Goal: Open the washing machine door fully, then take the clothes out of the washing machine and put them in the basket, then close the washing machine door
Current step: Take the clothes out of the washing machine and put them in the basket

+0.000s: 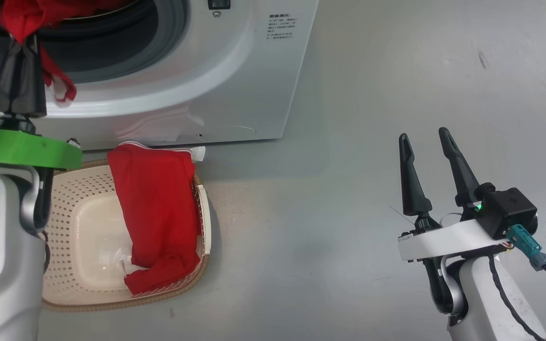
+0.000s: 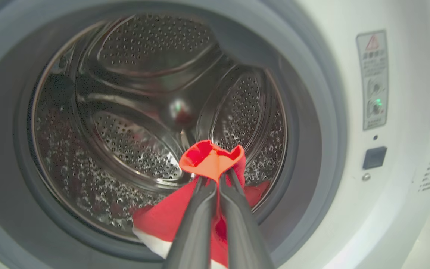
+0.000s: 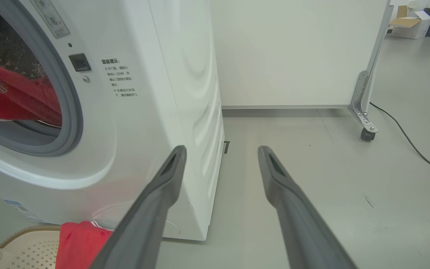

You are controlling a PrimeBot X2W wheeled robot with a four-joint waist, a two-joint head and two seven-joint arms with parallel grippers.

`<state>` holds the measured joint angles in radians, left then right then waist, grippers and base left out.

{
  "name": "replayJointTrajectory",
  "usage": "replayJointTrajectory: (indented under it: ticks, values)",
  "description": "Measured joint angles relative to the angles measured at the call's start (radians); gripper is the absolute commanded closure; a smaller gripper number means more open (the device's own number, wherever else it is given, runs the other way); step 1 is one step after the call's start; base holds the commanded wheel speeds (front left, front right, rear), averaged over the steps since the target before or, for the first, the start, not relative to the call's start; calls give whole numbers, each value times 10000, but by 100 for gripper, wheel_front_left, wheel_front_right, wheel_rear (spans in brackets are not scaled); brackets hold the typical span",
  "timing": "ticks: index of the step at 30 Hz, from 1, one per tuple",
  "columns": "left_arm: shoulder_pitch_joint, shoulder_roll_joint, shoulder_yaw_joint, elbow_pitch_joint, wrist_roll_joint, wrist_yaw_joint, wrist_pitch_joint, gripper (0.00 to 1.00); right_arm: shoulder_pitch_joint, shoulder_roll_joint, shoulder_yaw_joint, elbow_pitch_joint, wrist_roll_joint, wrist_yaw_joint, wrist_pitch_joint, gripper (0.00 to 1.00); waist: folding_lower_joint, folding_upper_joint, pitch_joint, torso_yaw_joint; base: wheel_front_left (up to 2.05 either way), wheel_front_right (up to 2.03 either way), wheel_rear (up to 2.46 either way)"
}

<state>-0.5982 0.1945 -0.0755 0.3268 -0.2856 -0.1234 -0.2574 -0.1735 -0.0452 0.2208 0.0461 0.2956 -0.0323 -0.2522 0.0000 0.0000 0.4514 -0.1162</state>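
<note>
The washing machine (image 1: 235, 71) mouth is unblocked in its upper part; a red garment (image 2: 159, 224) drapes over its lower seal (image 2: 301, 209). In the basket (image 1: 64, 284), another red garment (image 1: 154, 208) covers the right half, leaving the left half bare. Wide floor (image 1: 349, 199) lies right of the machine.

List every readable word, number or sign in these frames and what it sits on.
"温馨提示:" heads the notice on the washing machine; the lines beneath are too small to read.
On the warning sticker: a red triangle sign; text blurred.
On the red garment at the opening: white lettering, cut off, unreadable.
</note>
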Motion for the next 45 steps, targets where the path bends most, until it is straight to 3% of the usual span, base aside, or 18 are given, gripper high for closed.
replayJointTrajectory:
  ticks: [4, 19, 25, 32, 45]
  values:
    - [58, 136, 136, -1521, 339, -12, 4, 100, 48, 0, 4, 54, -65, 44, 0, 0, 0, 0, -146, 30, 0, 0, 0]
    - [989, -205, 855, -5056, 894, -19, -10, 100, 234, -2, -38, 94, -65, 134, 0, 0, 0, 0, -430, 69, 0, 0, 0]
    - [2311, -339, 765, -4424, 844, -21, -6, 100, 234, -2, 10, 82, -65, 138, 0, 0, 0, 0, -400, 55, 0, 0, 0]
    - [3747, -332, 431, -2502, 736, -21, 4, 100, 233, -4, 98, 29, -59, 209, 0, 0, 0, 0, -182, -96, 0, 0, 0]
    - [3969, -211, 625, 322, 623, 10, 1089, 100, 192, -2, 176, -75, -50, 199, 0, 0, 0, 0, 398, -469, 0, 0, 0]
